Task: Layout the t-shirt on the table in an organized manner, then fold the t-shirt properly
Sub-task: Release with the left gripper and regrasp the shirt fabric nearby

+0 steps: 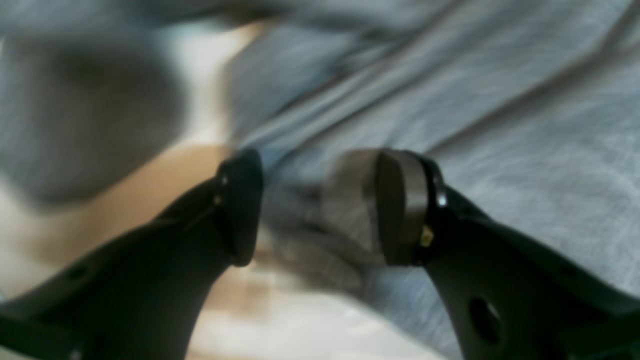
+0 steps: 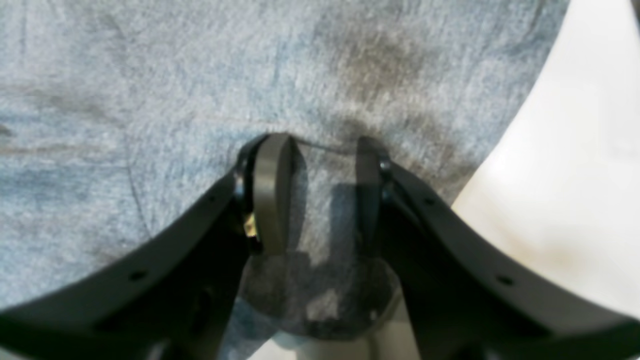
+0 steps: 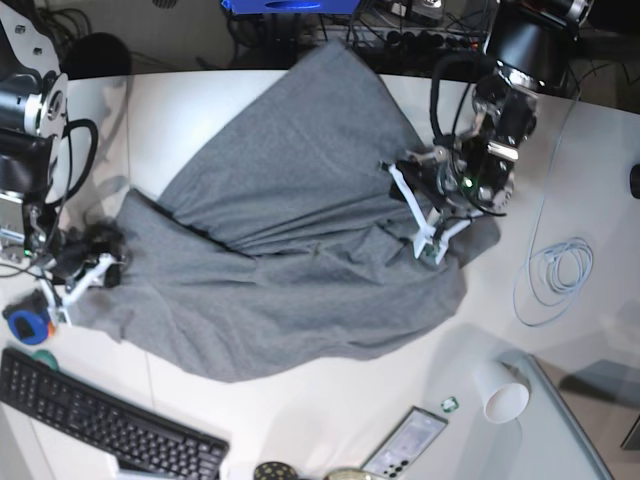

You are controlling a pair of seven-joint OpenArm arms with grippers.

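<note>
We see the t-shirt (image 3: 290, 250), a heather-grey soft knit, spread in a broad fan across the middle of the base view. Its upper part rises to the top centre of the frame, and its lower part lies rumpled, with long diagonal creases running from centre left to centre right. It rests on the table (image 3: 330, 410), a smooth white surface whose bare areas show at the lower centre and right.

In the left wrist view the cloth (image 1: 450, 125) fills the upper right as ridged, blurred folds, and a bunched fold sits between the two black fingers of the left gripper (image 1: 320, 207). The pads stand well apart with that cloth in the gap, but blur keeps us from telling whether they grip it. In the base view this gripper (image 3: 428, 222) sits on the shirt's right edge, at centre right.

In the right wrist view the knit (image 2: 150, 100) appears fuzzy and mottled and covers most of the frame, with the white tabletop (image 2: 575, 175) at the right. The right gripper (image 2: 320, 192) has its narrow dark pads apart over a raised fold of the fabric, not pinching it. In the base view this gripper (image 3: 85, 275) is at the shirt's left edge, at lower left.

A black keyboard (image 3: 100, 420), a white paper cup (image 3: 500, 390) and a coiled pale cable (image 3: 560, 270) lie on the table apart from the shirt.
</note>
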